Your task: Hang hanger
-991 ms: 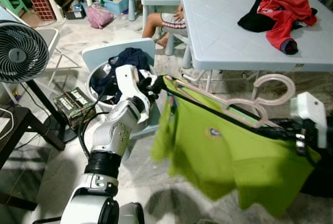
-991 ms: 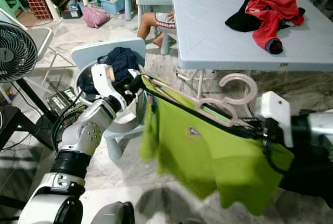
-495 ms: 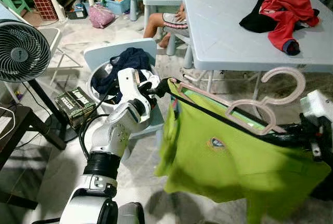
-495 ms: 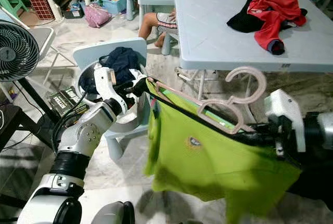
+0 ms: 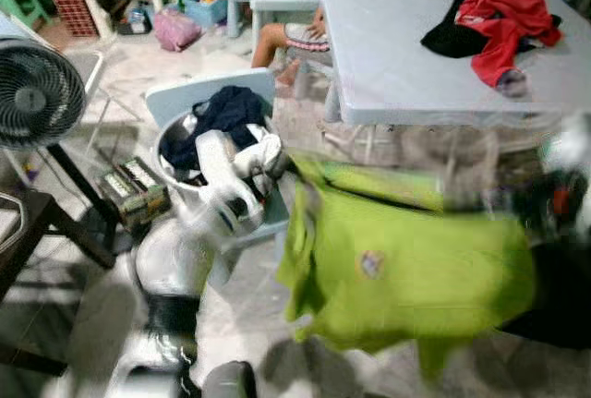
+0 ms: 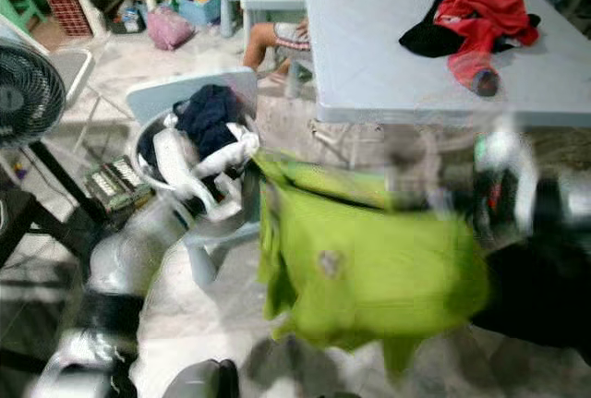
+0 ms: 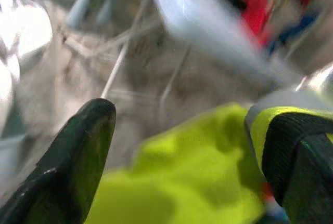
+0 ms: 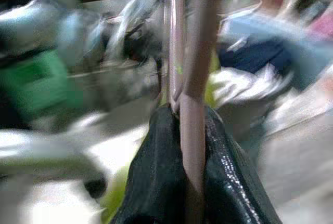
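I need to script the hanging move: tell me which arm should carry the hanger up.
Right. The right gripper is shut on the pink hanger threaded in the green shirt. The left gripper is open, its fingers straddling one shirt edge.

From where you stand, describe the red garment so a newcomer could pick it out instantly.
Find the big pale table at the far right, beyond the green shirt. The red garment lies crumpled near the table's far right corner, partly over a black garment. It is the bright red one on the tabletop; the other laundry is dark and white and sits in the basket near the left tool.
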